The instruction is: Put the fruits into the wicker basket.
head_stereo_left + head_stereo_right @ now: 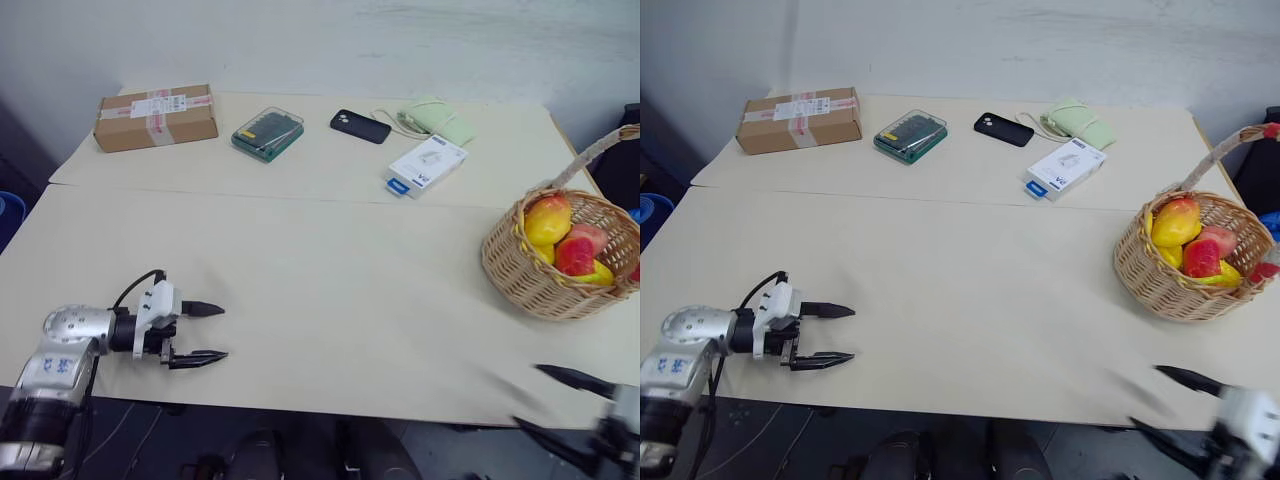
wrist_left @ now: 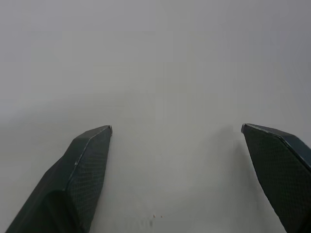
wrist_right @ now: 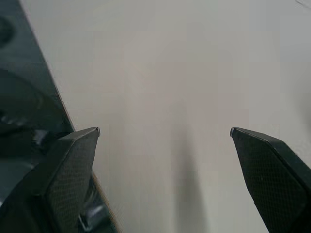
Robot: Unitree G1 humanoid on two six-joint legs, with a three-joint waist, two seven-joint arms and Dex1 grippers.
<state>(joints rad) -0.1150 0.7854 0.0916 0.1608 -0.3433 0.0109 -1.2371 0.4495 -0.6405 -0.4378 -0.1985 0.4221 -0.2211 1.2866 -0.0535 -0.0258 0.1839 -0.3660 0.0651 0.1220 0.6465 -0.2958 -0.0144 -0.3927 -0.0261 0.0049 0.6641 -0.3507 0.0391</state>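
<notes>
The wicker basket (image 1: 545, 272) stands on the right side of the table, its arched handle (image 1: 600, 150) rising toward the right edge. Inside lie the fruits: a red-orange-and-yellow mango (image 1: 548, 220), a red one (image 1: 575, 255), a peach one (image 1: 592, 236) and a yellow banana (image 1: 598, 272). My left gripper (image 1: 212, 332) hovers over the near left of the table, open and empty, far from the basket. My right gripper (image 1: 545, 400) is at the table's near right edge, below the basket, open and empty.
Along the far side of the table (image 1: 330, 270) sit a cardboard box (image 1: 155, 117), a green case (image 1: 267, 133), a black phone (image 1: 360, 126), a white box (image 1: 427, 165) and a pale green pouch (image 1: 438, 117).
</notes>
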